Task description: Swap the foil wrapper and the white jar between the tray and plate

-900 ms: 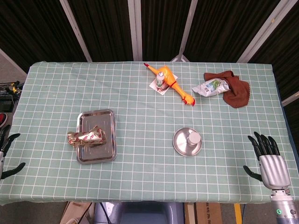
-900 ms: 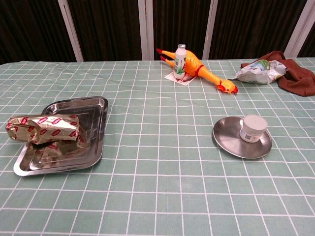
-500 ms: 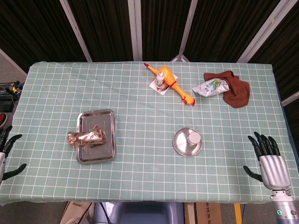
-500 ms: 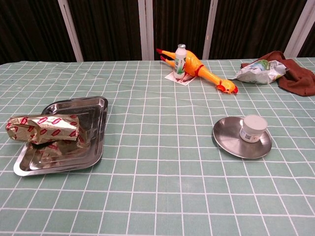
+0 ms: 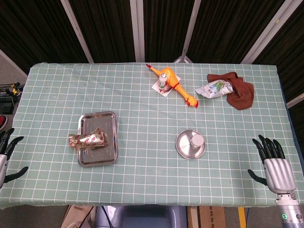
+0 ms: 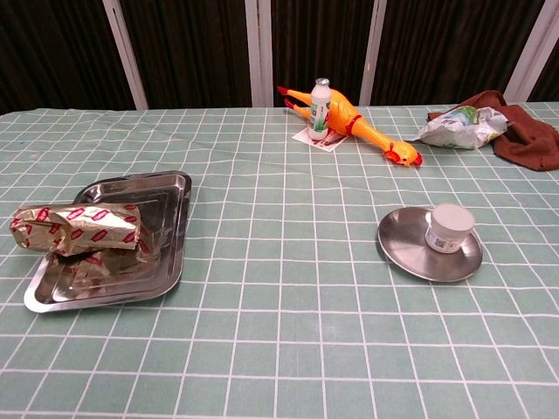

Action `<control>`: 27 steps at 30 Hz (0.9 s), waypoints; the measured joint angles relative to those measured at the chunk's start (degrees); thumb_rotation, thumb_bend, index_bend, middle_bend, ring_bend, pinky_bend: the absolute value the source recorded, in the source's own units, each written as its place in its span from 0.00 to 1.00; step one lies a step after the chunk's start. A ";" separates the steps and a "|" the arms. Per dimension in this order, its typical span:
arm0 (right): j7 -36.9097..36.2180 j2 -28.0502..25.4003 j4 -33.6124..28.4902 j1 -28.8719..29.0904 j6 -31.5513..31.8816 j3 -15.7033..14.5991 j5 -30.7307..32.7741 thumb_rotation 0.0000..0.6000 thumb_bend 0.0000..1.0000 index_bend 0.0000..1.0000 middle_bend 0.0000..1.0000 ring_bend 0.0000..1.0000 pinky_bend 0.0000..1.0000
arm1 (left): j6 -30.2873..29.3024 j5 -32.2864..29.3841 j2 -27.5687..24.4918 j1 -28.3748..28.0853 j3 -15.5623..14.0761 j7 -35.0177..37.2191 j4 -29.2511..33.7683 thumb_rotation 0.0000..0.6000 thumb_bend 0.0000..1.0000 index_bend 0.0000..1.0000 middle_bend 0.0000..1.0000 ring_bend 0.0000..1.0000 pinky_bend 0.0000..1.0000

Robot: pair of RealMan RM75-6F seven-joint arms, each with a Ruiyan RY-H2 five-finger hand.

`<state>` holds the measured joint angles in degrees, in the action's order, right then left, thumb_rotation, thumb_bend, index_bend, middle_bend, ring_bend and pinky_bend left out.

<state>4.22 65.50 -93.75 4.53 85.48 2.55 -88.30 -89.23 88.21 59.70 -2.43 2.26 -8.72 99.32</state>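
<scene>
A gold foil wrapper [image 5: 89,139] [image 6: 77,227] lies across the left rim of the steel tray [image 5: 102,121] [image 6: 155,194] on the table's left side. The white jar [image 5: 197,140] [image 6: 450,228] stands upright on the round steel plate [image 5: 183,147] [image 6: 402,244] to the right of centre. My left hand [image 5: 5,154] hangs off the table's left front corner, fingers apart, holding nothing. My right hand [image 5: 274,164] hovers at the right front edge, fingers spread and empty. Neither hand shows in the chest view.
At the back sit a rubber chicken [image 5: 178,87] [image 6: 371,133] with a small bottle [image 5: 163,81] [image 6: 320,106] on a card, a crumpled bag [image 5: 214,89] [image 6: 458,127] and a brown cloth [image 5: 240,90] [image 6: 528,135]. Dark panels stand behind the table.
My left hand has slid slightly inward over the table. My right hand has not moved. The objects have not moved.
</scene>
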 measured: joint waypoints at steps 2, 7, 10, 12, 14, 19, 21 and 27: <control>-0.05 -0.06 0.07 -0.02 -0.08 0.00 0.12 1.00 0.21 0.11 0.04 0.00 0.00 | 0.19 -0.17 0.07 -0.10 0.02 -0.78 0.17 1.00 0.03 0.18 0.00 0.00 0.02; 0.03 0.07 0.41 0.07 -0.68 0.09 0.81 1.00 0.21 0.11 0.04 0.00 0.00 | 1.27 -0.44 0.11 -0.69 0.09 -2.12 1.19 1.00 0.03 0.18 0.00 0.00 0.02; 0.42 0.33 0.60 0.18 -1.15 0.14 1.29 1.00 0.21 0.11 0.04 0.00 0.00 | 3.93 -0.72 -0.86 -2.12 0.28 -2.57 2.45 1.00 0.03 0.18 0.00 0.00 0.02; 0.80 0.58 0.64 0.27 -1.40 0.12 1.39 1.00 0.21 0.11 0.04 0.00 0.00 | 6.41 -1.18 -2.00 -3.56 0.65 -2.89 3.79 1.00 0.03 0.18 0.00 0.00 0.02; 1.12 0.70 0.58 0.32 -1.53 0.01 1.27 1.00 0.21 0.11 0.04 0.00 0.00 | 9.93 -2.27 -3.54 -5.68 1.35 -3.61 5.55 1.00 0.01 0.18 0.00 0.00 0.02; 2.14 1.13 0.62 0.39 -1.82 -0.06 1.50 1.00 0.21 0.11 0.04 0.00 0.00 | 19.48 -9.49 -6.72 -11.57 3.65 -7.66 9.57 1.00 0.00 0.17 0.00 0.00 0.02; 2.52 1.32 0.72 0.41 -1.98 -0.02 1.80 1.00 0.21 0.11 0.04 0.00 0.00 | 22.13 -13.11 -7.30 -13.70 4.41 -10.51 10.69 1.00 0.00 0.17 0.00 0.00 0.02; 3.29 1.70 0.82 0.38 -1.96 0.05 2.06 1.00 0.21 0.11 0.04 0.00 0.00 | 29.38 -23.19 -6.44 -21.21 5.52 -22.96 12.21 1.00 0.00 0.17 0.00 0.00 0.02</control>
<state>7.51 67.20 -92.92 4.91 83.52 2.60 -86.24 -59.85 65.02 53.26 -23.64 7.78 -31.68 111.53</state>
